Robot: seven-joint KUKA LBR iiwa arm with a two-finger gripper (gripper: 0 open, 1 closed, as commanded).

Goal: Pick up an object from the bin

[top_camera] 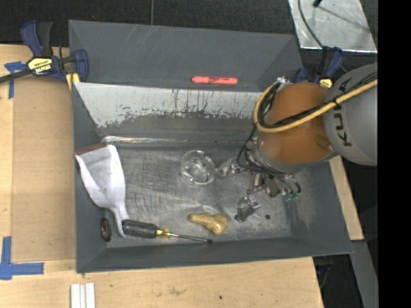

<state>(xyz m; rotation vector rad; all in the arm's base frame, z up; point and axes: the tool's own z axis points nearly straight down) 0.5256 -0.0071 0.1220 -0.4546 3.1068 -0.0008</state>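
**A:** Down in the bin [192, 108] we go; the arm comes in from the right under its orange cover [292, 124]; the hand [245, 208] hangs low over bare floor in the right half; clenched or released, I cannot tell from this angle, and I can make out no object in it.

**B:** So what's the nearest prize?

**A:** A knobbly tan lump [209, 222], lying near the front wall, just beside the hand on the side toward the bin's middle; a clear cup [197, 167] sits further back, near the centre; the white scoop [106, 175] and a small dark disc [105, 229] are well apart, over by the far side wall.

**B:** And the screwdriver [154, 231]?

**A:** Black handle, lying along the front wall; its thin tip ends right by the lump, and whether they touch I can't say; that's the catch, I'd judge.

**B:** How would you play it?

**A:** If the lump is the pick, shift across until the hand is centred over it; turn the wrist so the grip closes across the lump's narrow width, not along its length; come straight down, clear of the screwdriver's tip and the sloping front wall; close firmly, since that rounded shape looks liable to squirt out; then lift straight up.

**B:** And the cup?

**A:** Riskier, to my eye; smooth, round and clear.
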